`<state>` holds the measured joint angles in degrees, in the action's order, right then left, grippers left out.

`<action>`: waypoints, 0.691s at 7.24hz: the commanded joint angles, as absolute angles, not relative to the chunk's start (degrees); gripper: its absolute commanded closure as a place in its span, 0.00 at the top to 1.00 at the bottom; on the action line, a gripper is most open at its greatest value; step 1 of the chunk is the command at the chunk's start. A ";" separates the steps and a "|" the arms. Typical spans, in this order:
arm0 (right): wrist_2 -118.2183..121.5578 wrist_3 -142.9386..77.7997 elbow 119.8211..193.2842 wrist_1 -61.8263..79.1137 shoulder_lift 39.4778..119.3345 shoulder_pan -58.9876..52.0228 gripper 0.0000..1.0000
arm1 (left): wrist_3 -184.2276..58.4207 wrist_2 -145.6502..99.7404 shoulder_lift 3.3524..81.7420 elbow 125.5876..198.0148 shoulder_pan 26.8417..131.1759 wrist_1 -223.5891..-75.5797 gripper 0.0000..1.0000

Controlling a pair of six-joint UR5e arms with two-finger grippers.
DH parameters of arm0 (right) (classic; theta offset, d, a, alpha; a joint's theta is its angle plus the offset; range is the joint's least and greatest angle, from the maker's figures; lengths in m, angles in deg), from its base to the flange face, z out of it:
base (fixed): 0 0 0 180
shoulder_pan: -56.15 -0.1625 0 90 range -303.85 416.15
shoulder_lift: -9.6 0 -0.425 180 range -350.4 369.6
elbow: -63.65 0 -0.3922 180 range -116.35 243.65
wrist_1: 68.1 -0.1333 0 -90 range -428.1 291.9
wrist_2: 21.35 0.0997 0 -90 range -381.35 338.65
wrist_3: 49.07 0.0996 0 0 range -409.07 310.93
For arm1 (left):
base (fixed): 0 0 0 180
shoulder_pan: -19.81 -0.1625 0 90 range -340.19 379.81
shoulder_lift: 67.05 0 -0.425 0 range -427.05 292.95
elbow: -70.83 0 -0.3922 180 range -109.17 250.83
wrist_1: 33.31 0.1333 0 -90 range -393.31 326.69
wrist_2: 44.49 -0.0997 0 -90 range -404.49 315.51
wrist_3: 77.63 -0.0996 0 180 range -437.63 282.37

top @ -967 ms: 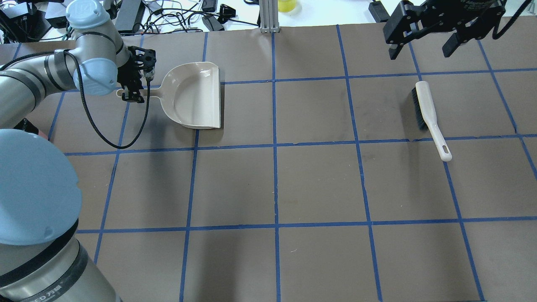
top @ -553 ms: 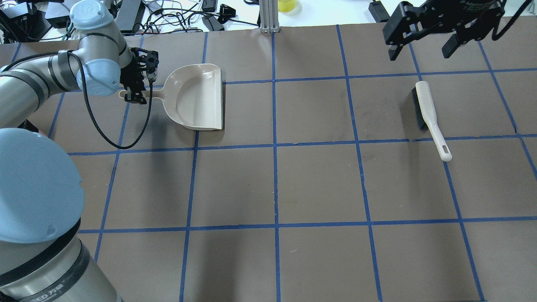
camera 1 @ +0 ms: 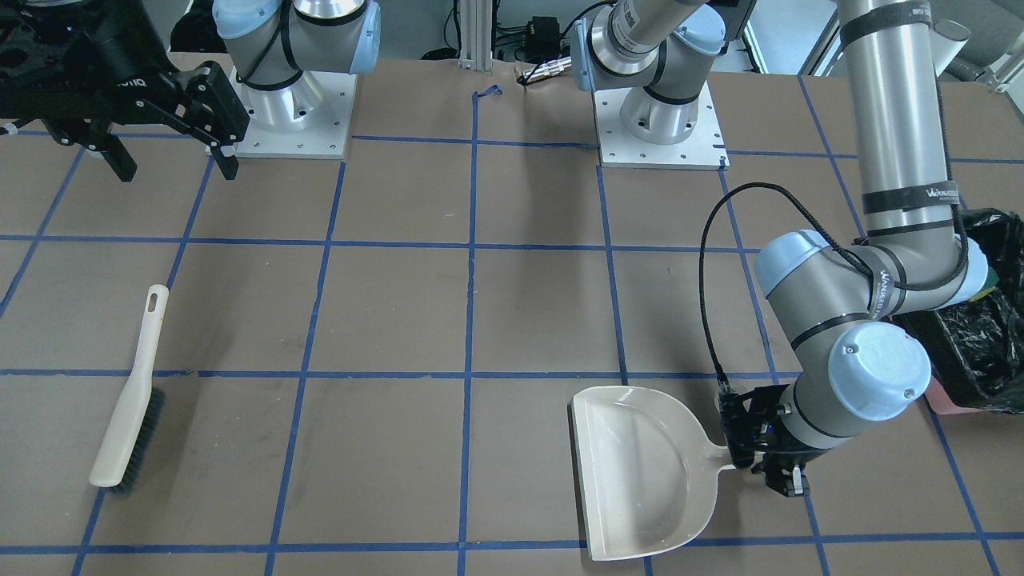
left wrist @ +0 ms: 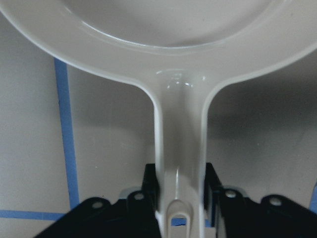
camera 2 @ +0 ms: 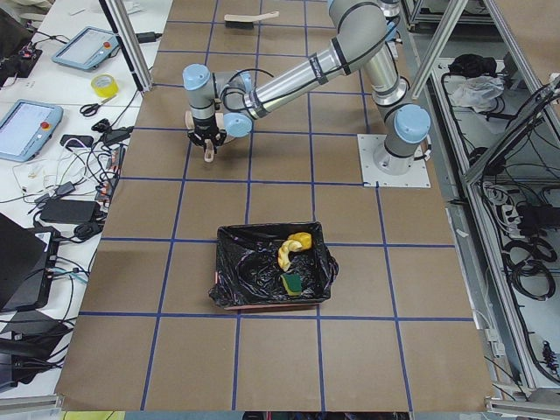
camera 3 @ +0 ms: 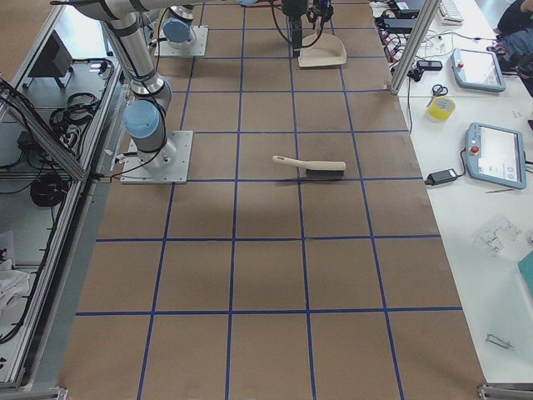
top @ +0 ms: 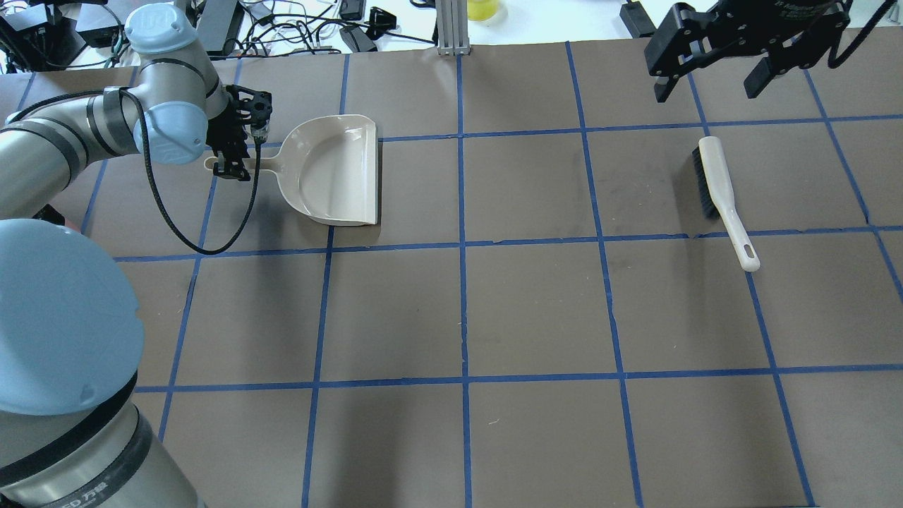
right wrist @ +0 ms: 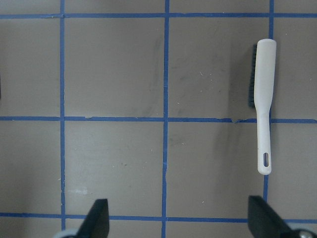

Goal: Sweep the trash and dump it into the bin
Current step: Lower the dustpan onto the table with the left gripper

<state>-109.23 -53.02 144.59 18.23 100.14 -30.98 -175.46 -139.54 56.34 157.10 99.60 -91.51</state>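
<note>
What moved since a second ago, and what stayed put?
The left gripper, shut on the dustpan handle, slid the dustpan a little toward the table's middle and slightly nearer the robot. Nothing was grabbed or let go. The brush stayed lying where it was, and the open right gripper kept hovering near it.

A brown paper-covered tabletop [top: 536, 310] fills the scene, ruled into large squares by blue tape lines [top: 463, 310]. The light is even and comes from above (shadows on the paper are soft and blurred). At the far edge an aluminium post [top: 451, 28] stands beside a tangle of black leads [top: 296, 32]. Along one long side runs a white bench [camera 3: 500, 208] carrying tablets [camera 3: 498, 154], a yellow tape roll [camera 3: 440, 107] and scissors [camera 3: 439, 90]. Beyond the opposite side lie cable loops [camera 2: 523, 254].
</note>
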 commanded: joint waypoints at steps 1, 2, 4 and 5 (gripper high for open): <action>-109.16 -53.02 144.59 18.21 100.21 -30.95 1.00 | -176.33 -139.24 55.83 157.23 99.62 -91.66 0.72; -109.16 -53.03 144.59 18.21 100.21 -30.95 1.00 | -176.42 -139.15 55.82 157.49 99.88 -91.66 0.74; -109.16 -53.03 144.59 18.38 100.21 -30.95 1.00 | -176.95 -139.23 53.46 156.28 101.81 -94.10 0.73; -109.16 -52.94 144.59 18.29 100.21 -30.95 1.00 | -176.69 -139.15 51.71 152.69 102.16 -100.65 0.72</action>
